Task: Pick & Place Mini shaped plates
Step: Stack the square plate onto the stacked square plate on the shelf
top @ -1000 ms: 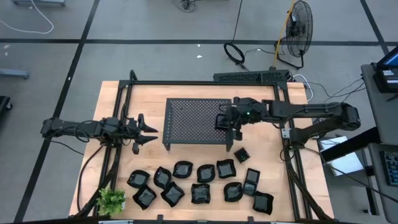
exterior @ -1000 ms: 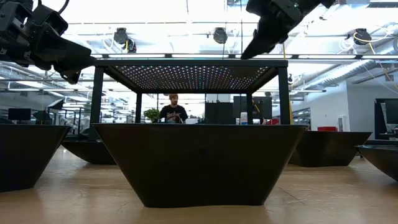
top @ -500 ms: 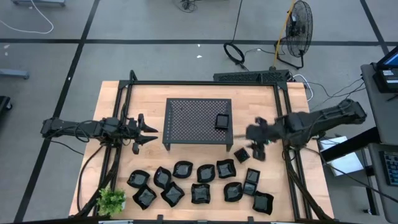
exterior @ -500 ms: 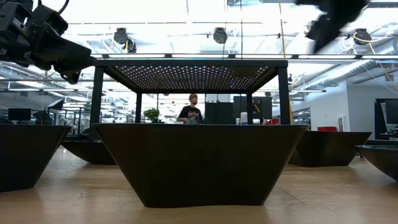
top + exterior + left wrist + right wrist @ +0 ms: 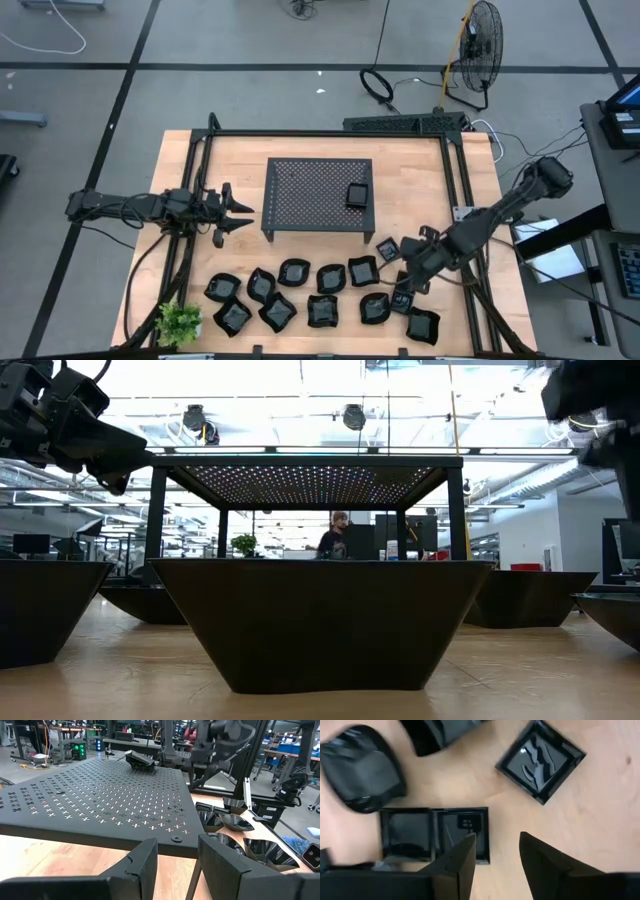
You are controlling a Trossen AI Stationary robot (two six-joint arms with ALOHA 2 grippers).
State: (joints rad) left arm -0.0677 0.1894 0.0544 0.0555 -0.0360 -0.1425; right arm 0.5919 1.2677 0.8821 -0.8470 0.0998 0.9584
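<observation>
Your right gripper has its fingers parted with bare wood showing between them and nothing in their grasp. It hangs over the near right part of the surface, directly above two square mini plates lying side by side, with a square mini plate just beyond and a rounded one to the side. In the high view the right gripper sits over that cluster, its arm running back toward the right edge.

Your left gripper also has its fingers apart and empty, level with the edge of the perforated metal rack. From above, it waits just left of the rack.

One small square plate rests on the rack's top near its right side; it also shows across the rack in the left wrist view. The remaining mini shaped plates lie in a loose double row along the near edge, with a small green plant at the near left corner
</observation>
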